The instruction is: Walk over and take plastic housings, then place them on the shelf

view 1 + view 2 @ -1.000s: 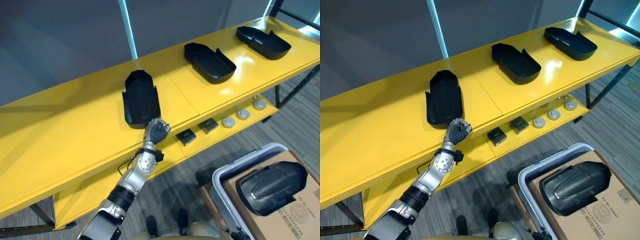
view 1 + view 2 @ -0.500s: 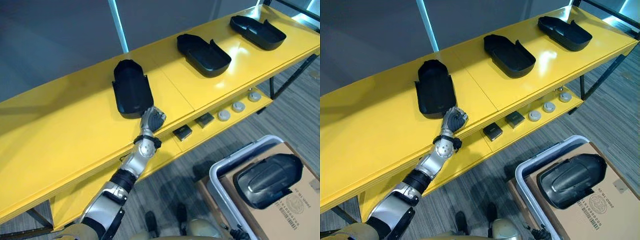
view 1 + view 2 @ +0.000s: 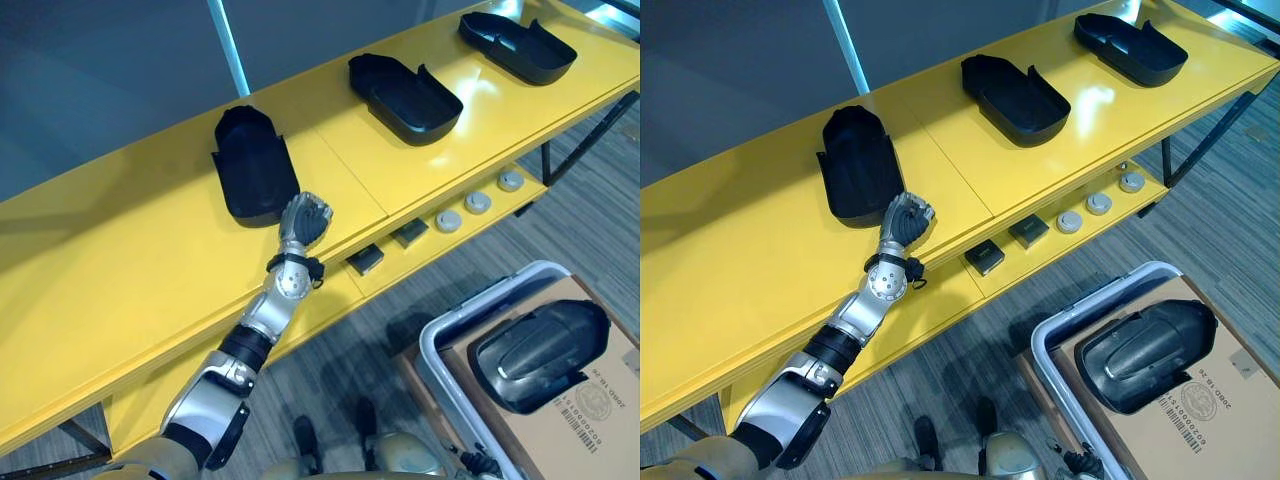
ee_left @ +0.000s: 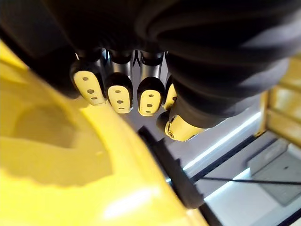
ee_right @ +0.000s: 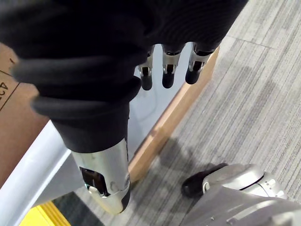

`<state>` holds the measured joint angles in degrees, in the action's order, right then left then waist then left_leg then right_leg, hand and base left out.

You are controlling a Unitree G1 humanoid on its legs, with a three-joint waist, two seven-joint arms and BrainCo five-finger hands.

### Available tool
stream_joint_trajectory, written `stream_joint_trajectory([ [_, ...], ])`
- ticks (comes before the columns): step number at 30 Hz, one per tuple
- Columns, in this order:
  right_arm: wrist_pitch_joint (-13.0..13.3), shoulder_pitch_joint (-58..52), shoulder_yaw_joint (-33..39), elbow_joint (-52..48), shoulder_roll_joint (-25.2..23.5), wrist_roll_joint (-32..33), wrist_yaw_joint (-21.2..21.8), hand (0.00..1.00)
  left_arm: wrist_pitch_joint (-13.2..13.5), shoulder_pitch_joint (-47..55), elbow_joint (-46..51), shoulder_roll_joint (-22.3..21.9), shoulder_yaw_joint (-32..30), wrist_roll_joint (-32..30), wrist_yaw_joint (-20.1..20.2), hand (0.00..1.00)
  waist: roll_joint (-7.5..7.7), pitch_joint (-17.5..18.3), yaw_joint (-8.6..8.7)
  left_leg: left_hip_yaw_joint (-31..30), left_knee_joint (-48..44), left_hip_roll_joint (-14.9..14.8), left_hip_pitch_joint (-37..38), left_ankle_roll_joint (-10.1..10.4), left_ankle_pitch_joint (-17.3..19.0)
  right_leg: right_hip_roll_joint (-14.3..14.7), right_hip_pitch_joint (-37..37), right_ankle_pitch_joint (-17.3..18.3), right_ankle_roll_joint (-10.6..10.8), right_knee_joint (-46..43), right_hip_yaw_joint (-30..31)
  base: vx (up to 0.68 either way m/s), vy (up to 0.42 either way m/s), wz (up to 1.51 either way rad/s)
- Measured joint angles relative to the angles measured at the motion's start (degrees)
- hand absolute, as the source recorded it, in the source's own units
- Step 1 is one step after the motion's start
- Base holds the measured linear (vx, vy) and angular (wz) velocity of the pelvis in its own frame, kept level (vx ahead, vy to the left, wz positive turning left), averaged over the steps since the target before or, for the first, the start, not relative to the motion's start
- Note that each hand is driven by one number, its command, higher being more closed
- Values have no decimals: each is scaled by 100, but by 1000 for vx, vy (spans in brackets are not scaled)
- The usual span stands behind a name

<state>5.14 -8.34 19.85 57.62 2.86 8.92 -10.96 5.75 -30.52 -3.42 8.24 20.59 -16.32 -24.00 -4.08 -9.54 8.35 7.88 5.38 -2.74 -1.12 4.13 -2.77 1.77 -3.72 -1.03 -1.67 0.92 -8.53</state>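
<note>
1. The left hand is curled into an empty fist over the front edge of the yellow shelf.
2. The nearest plastic housing lies just beside it, with two more housings further right.
3. The right hand hangs relaxed and empty by the grey bin.
4. A fourth housing rests on the cardboard box.

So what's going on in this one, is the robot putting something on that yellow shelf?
Three black plastic housings lie on top of the yellow shelf. The left hand, fingers curled and empty, sits by the near end of the leftmost housing. The right hand hangs open and empty beside the grey bin, where a fourth housing rests on a cardboard box, not yet moved.
</note>
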Motion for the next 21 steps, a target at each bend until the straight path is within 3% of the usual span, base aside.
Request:
stream_joint_trajectory([
  [2,-1,-8,-4,2,8,-1,2,0,141,316,848,4,-147,2,-11,100,-17,1,-22,-72,0,6,55,0,0,-11,68,40,-22,-30,-84,3,22,20],
  [4,-7,-44,-16,11,42,-2,3,0,264,715,1640,-10,-400,2,-42,100,-27,4,-149,-116,-1,2,108,-3,0,-9,88,102,-36,-121,-104,2,9,13],
  [7,-26,-97,-44,71,92,-15,11,0,486,1414,2484,-14,-1386,17,-223,100,-37,7,-307,-262,-1,-9,227,-3,0,-9,215,216,-52,-220,-248,-5,-6,25],
  [9,-48,-95,-74,174,147,-59,92,0,613,2011,2828,-48,-2499,227,-507,100,-37,9,-448,-336,-2,-21,273,-2,-1,-12,257,311,-69,-322,-347,-13,-15,23],
  [12,-96,-110,-78,234,176,-62,116,0,720,2538,2855,-317,-3450,616,-790,100,-28,14,-614,-459,-2,-19,281,-1,-2,-25,279,381,-74,-410,-465,1,-11,25],
  [14,-134,-103,-82,236,175,-62,117,0,867,3150,2807,-673,-4066,1197,-978,100,14,34,-707,-541,-2,-10,289,-2,-3,-37,352,417,-85,-417,-558,8,2,23],
  [18,-145,-68,-205,228,162,-117,108,0,1034,4081,2156,-1007,-4480,1983,-984,100,157,139,-825,-664,1,5,288,-2,-3,-82,352,564,-70,-589,-680,10,-2,20],
  [21,-169,-18,-279,150,127,-187,105,0,790,4527,833,-1023,-4475,2259,-775,100,250,265,-938,-703,3,5,279,-13,-12,-83,363,566,-66,-588,-726,13,2,7],
])
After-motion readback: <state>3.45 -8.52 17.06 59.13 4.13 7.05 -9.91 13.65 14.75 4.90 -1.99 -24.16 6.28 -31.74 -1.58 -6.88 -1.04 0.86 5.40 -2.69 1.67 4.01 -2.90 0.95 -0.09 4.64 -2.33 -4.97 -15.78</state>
